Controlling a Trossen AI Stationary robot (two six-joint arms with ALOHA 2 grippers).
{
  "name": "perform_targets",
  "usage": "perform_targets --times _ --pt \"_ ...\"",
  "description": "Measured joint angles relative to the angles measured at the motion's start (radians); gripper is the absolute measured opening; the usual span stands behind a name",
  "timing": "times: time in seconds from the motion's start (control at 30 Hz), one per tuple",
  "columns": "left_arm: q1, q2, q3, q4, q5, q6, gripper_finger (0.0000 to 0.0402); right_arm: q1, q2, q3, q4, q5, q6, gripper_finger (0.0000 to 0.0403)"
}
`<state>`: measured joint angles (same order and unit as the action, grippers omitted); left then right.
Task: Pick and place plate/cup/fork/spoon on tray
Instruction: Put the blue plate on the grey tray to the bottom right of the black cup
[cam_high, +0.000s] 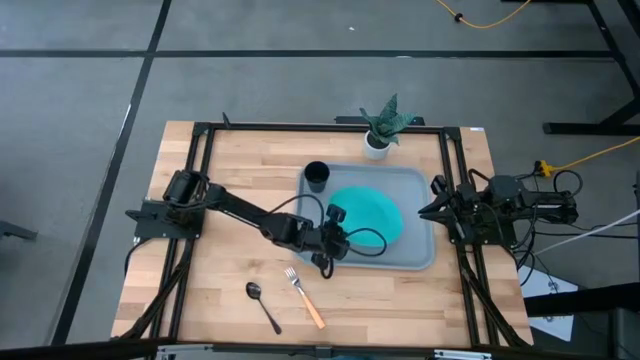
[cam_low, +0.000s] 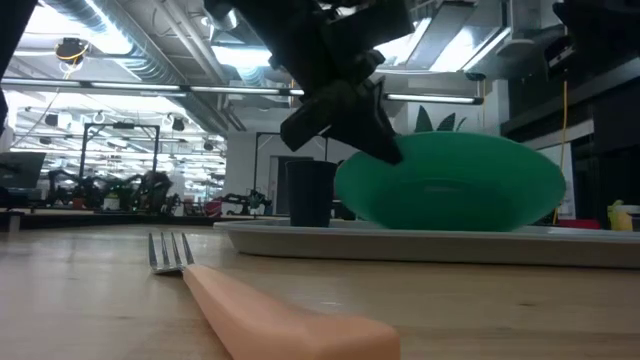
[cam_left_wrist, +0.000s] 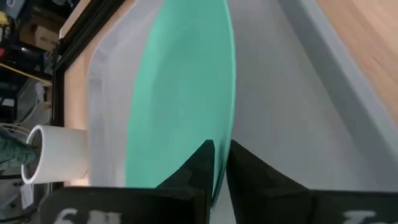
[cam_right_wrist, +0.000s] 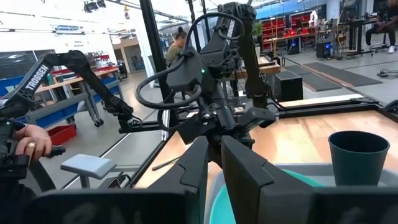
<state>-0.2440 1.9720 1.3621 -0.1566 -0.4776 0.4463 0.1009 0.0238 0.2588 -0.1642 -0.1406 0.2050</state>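
Note:
The teal plate (cam_high: 368, 215) is over the grey-blue tray (cam_high: 425, 255), tilted, with its underside toward the low view (cam_low: 450, 185). My left gripper (cam_high: 340, 228) reaches in from the table's left and is shut on the plate's near-left rim. The black cup (cam_high: 316, 176) stands upright on the tray's far left corner. The tan-handled fork (cam_high: 303, 295) and the dark spoon (cam_high: 262, 303) lie flat on the table in front of the tray. My right gripper (cam_high: 437, 208) waits slightly open at the tray's right edge, touching nothing. My left gripper pinches the plate's rim (cam_left_wrist: 222, 134) between its two fingers, on the plate's near-left side. The fingers come slanting down from the table's left and near side. The plate is tilted, with the held side raised and the far side low at the tray.
A white pot with a green plant (cam_high: 378, 140) stands just behind the tray's far edge. A black frame (cam_high: 200, 200) runs round the wooden tabletop. A person's hand (cam_right_wrist: 25, 140) shows in the room beyond the table.

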Motion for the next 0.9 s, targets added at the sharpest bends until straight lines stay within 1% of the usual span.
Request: perform_targets --times 0.3,0.47,0.67,0.9 --pt "-0.001 0.000 0.000 -0.014 -0.012 -0.008 0.0035 0.000 0.000 0.000 0.000 0.000 0.003 0.0053" --pt "-0.008 0.000 0.000 -0.034 -0.011 -0.071 0.0034 0.000 0.000 0.000 0.000 0.000 0.003 0.0053" --pt "-0.008 0.000 0.000 -0.102 -0.012 -0.176 0.0037 0.000 0.000 0.000 0.000 0.000 0.003 0.0053" --pt "-0.009 0.000 0.000 -0.107 -0.012 -0.193 0.0051 0.000 0.000 0.000 0.001 0.000 0.003 0.0053"
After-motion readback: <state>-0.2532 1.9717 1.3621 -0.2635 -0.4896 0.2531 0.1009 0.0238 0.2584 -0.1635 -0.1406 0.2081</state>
